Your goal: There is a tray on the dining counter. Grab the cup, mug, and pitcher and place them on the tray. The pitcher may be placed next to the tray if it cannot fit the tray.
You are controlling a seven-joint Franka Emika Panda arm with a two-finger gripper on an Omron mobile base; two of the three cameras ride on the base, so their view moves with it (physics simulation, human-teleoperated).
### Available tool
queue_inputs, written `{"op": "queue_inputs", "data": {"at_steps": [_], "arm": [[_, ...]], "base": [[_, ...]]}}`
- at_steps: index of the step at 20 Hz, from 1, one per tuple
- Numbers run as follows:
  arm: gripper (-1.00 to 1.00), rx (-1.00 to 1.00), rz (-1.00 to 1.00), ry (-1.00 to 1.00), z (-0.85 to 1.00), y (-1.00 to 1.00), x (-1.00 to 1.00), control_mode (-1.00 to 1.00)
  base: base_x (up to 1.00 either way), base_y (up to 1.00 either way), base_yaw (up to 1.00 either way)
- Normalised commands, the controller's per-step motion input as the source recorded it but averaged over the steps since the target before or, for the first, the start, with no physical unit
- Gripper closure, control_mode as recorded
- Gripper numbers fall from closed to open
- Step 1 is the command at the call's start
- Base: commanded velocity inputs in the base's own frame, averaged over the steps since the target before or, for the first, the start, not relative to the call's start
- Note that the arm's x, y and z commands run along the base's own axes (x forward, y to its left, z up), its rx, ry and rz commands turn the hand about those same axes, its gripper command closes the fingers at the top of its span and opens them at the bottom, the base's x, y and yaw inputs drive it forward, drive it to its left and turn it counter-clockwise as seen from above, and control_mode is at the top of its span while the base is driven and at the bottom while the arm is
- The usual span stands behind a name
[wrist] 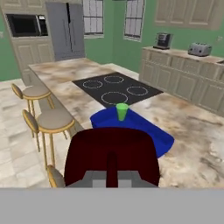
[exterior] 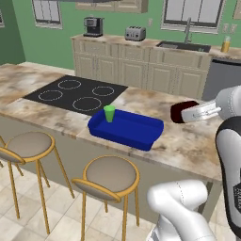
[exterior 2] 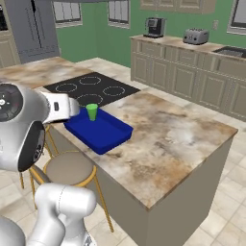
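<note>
The dark red mug [exterior: 177, 112] hangs well above the dining counter's height, right of the blue tray [exterior: 136, 134]. My gripper [exterior: 189, 114] is shut on it from the right. In the hand view the mug [wrist: 111, 151] looms large right in front of the gripper [wrist: 112, 180], with the tray [wrist: 164, 139] beyond it. The green cup [exterior: 109, 113] stands upright in the tray's far left corner, also seen as cup [exterior 2: 92, 112] in tray [exterior 2: 103, 134] and cup [wrist: 122, 111]. A yellow-orange pitcher [exterior: 226, 44] stands on the wall counter right of the sink.
A black cooktop [exterior: 75, 94] is inset left of the tray. Three round stools [exterior: 110, 176] stand along the counter's near side. A toaster [exterior: 135, 33], a coffee machine [exterior: 92, 27] and a sink [exterior: 183, 46] are on the wall counter behind.
</note>
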Motion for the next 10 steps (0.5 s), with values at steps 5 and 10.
{"op": "queue_inputs", "data": {"at_steps": [5, 10], "arm": [[1.0, 0.0, 0.22, 0.09, -0.41, 0.18, 0.68, -1.0], [1.0, 0.0, 0.06, 0.05, -0.43, 0.28, 0.62, -1.0]], "base": [[0.0, 0.0, 0.0], [0.0, 0.0, 0.0]]}}
